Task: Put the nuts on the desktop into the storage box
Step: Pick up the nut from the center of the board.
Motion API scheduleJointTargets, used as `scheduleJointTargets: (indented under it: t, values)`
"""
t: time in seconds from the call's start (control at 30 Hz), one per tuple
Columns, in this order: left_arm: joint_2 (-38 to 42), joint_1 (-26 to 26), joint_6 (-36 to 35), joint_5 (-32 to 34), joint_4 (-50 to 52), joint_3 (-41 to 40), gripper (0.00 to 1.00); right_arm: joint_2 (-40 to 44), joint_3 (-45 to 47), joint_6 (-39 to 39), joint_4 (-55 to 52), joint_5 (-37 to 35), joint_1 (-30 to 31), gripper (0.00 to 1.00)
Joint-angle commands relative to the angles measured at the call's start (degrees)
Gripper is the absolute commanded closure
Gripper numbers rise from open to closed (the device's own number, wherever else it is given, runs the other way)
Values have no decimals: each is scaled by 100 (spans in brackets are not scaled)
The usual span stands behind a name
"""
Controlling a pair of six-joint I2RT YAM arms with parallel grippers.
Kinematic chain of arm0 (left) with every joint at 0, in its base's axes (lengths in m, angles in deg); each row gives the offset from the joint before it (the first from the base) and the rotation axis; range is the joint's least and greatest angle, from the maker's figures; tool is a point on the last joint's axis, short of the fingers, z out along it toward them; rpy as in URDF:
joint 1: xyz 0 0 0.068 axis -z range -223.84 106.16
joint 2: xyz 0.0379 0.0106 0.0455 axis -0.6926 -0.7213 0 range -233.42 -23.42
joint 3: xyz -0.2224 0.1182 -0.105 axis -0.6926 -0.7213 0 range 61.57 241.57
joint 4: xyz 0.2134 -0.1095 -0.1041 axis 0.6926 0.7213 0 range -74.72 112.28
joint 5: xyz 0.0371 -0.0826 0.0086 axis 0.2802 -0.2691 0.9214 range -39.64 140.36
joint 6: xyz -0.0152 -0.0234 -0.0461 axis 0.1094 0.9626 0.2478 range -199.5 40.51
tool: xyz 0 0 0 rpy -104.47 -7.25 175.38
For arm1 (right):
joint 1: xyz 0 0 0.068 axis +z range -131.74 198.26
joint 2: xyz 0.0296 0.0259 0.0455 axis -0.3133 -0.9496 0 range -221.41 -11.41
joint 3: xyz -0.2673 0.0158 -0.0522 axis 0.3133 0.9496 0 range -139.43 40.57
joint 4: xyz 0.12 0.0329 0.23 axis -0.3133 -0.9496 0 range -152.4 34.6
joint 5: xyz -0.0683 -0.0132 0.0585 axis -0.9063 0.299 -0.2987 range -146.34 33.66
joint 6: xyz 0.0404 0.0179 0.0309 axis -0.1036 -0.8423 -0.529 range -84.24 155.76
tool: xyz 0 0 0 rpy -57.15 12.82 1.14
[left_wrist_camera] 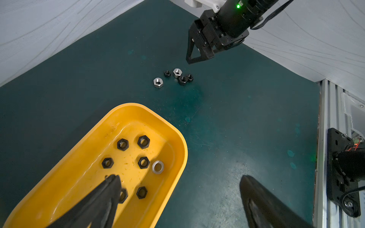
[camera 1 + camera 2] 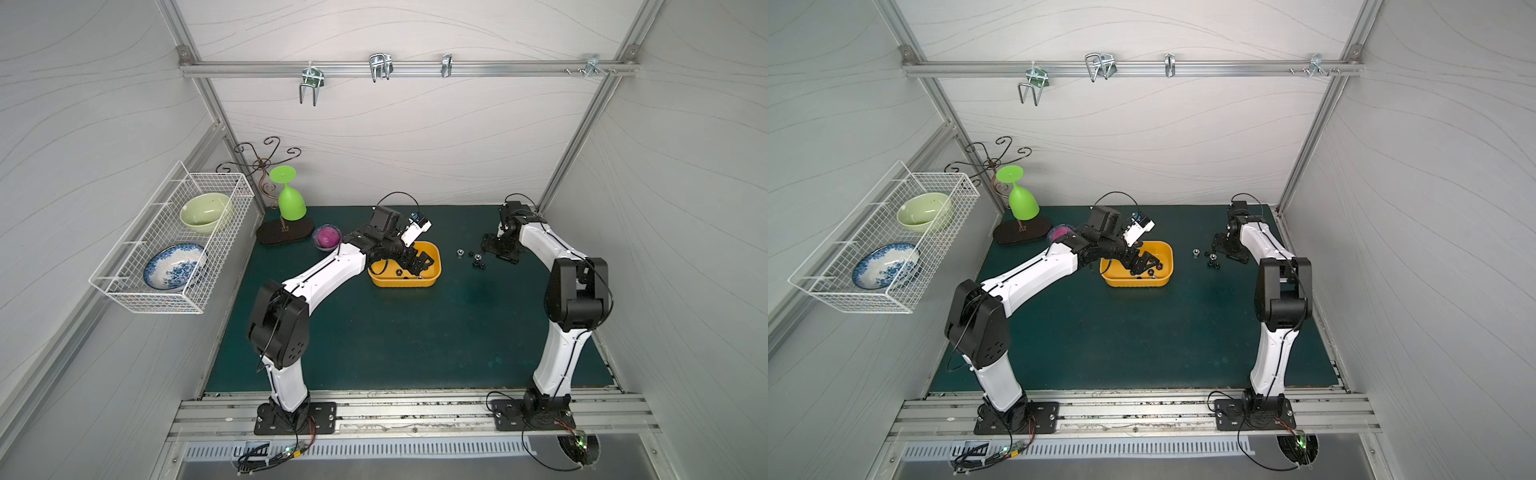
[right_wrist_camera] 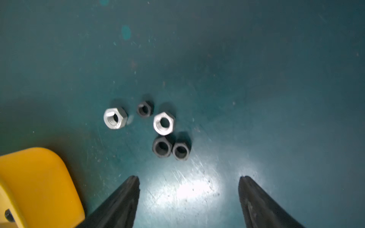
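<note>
Right wrist view: we hold our right gripper (image 3: 189, 178) apart, empty, just short of five nuts (image 3: 164, 123) near the desk's (image 3: 256, 79) far edge, ready to pinch one. Our left gripper (image 1: 179, 177) gapes over the half-filled yellow box (image 1: 177, 142).

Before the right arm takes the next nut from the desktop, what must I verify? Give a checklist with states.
1. Right gripper open, empty: ok.
2. Left gripper open, empty: ok.
3. Nuts between right jaws: not ok, five lie ahead on the desktop.
4. Nearest black nuts separated: not ok, two touch.
5. Storage box free: not ok, left gripper hangs partly over it.
</note>
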State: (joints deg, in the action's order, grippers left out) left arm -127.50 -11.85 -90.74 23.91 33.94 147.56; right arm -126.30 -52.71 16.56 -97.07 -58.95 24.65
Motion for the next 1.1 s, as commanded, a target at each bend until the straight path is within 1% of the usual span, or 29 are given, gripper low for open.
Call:
scheduleJointTargets:
  t: [0.0,0.1,0.2,0.27,0.43,0.73,0.83,0.87,0.9,1.03,1.07]
  values:
    - [-246,22,331,-171,-634,192,2,-232,-411,35,-140,-14,289,19]
    - [-400,18,208,-227,-595,290,2,-511,-779,41,-137,-53,599,20]
    - [-479,18,44,-373,-523,312,2,-912,-1268,-118,-333,-293,837,25]
    - [-492,14,25,-437,-494,290,2,-1087,-1439,-220,-375,-429,911,28]
    - [-431,18,-74,-599,-470,192,2,-1362,-1606,-325,-368,-601,932,30]
    - [-492,17,-88,-579,-398,189,2,-1815,-1811,-323,-358,-581,1055,34]
    - [-485,16,-116,-553,-368,181,2,-1946,-1904,-317,-392,-654,1100,38]
    - [-482,15,-128,-539,-364,176,2,-1989,-1937,-306,-411,-663,1101,42]
    - [-478,18,-145,-538,-345,172,2,-2033,-1970,-287,-428,-714,1101,43]
    - [-456,10,-185,-521,-293,181,2,-2094,-1985,-270,-456,-774,1118,46]
    - [-452,16,-190,-526,-274,187,2,-2105,-1988,-269,-465,-792,1118,49]
